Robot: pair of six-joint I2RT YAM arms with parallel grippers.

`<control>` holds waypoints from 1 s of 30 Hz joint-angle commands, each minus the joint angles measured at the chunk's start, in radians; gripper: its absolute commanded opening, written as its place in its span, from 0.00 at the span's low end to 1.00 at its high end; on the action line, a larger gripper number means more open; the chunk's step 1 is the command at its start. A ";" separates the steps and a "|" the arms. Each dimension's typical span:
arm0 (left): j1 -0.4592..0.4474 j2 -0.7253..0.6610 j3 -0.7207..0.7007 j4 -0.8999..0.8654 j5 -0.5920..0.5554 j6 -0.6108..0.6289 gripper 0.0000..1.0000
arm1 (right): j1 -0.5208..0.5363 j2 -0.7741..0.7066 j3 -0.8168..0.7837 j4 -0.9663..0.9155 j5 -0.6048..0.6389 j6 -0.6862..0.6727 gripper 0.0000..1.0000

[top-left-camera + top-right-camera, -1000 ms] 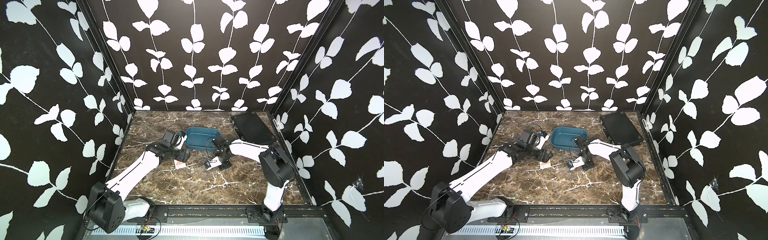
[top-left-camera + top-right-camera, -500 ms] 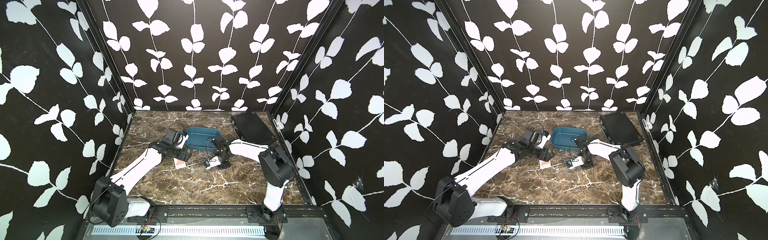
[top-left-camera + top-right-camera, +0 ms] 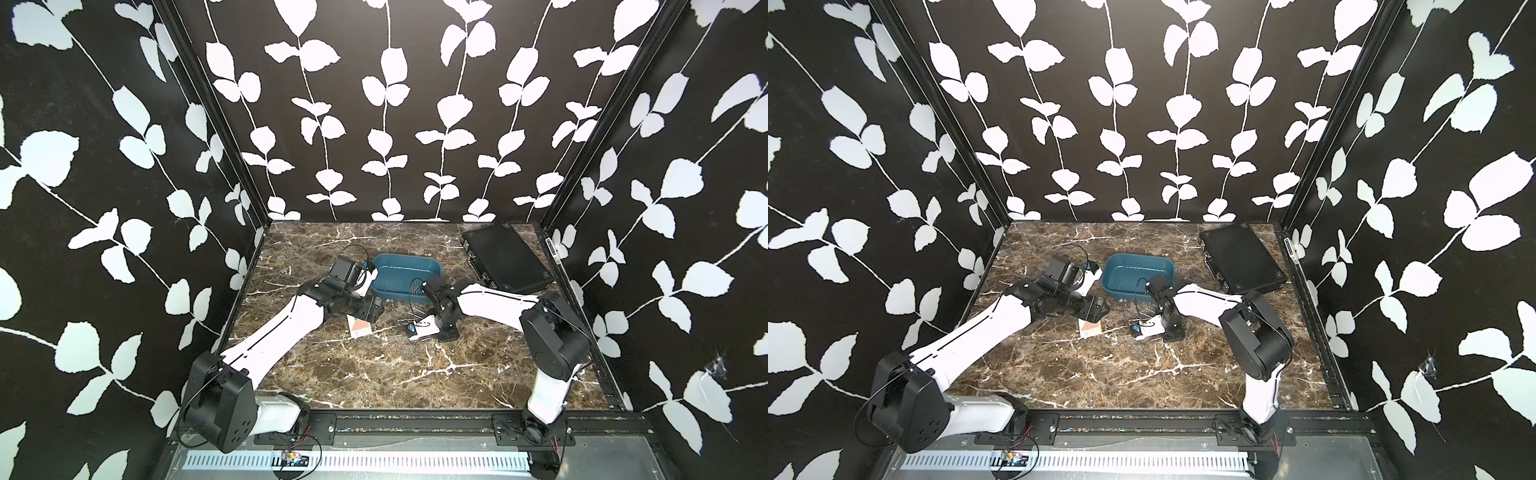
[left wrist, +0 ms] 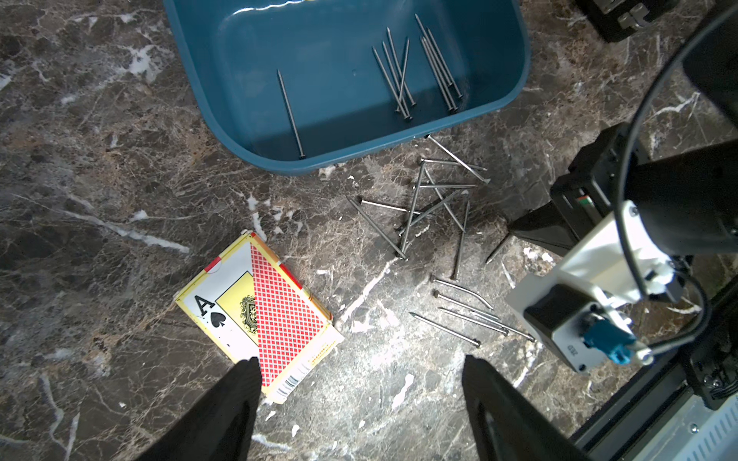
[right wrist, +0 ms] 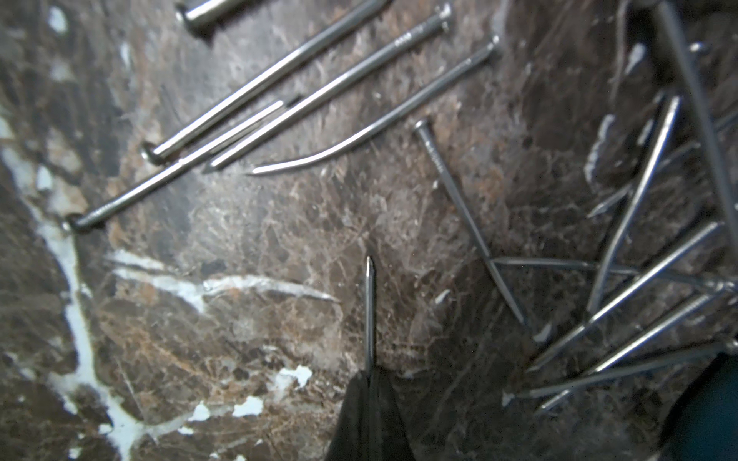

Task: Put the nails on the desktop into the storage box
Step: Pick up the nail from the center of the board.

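My right claw (image 5: 369,383) pinched shut on one nail (image 5: 369,311), shaft sticking straight out past tips. Blue box (image 4: 339,80) sits just beyond loose nails (image 4: 415,207) on tabletop (image 4: 100,199); I judge short lift-and-carry that way. Left claw (image 4: 359,359) wide open, empty, by card pack (image 4: 259,311).

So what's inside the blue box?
Nails: one lies alone, a bunch lies near one end of the blue box. In both top views the right arm covers a corner of it.
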 commanded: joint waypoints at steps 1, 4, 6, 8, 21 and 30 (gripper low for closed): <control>0.006 -0.008 0.004 0.011 0.012 -0.023 0.82 | 0.024 -0.021 -0.043 0.014 -0.087 0.108 0.00; 0.006 -0.011 0.005 0.022 0.009 -0.043 0.82 | 0.008 -0.078 -0.038 0.066 -0.166 0.219 0.00; 0.006 -0.013 0.004 0.030 0.003 -0.055 0.82 | -0.007 -0.115 -0.043 0.119 -0.223 0.309 0.00; 0.006 -0.015 0.005 0.043 -0.001 -0.068 0.81 | -0.021 -0.159 -0.056 0.183 -0.283 0.409 0.00; 0.010 -0.063 0.035 0.073 -0.122 -0.122 0.81 | -0.111 -0.272 -0.102 0.650 -0.271 1.344 0.00; 0.014 -0.113 0.011 0.032 -0.132 -0.120 0.82 | -0.138 -0.096 0.135 0.505 -0.084 1.550 0.00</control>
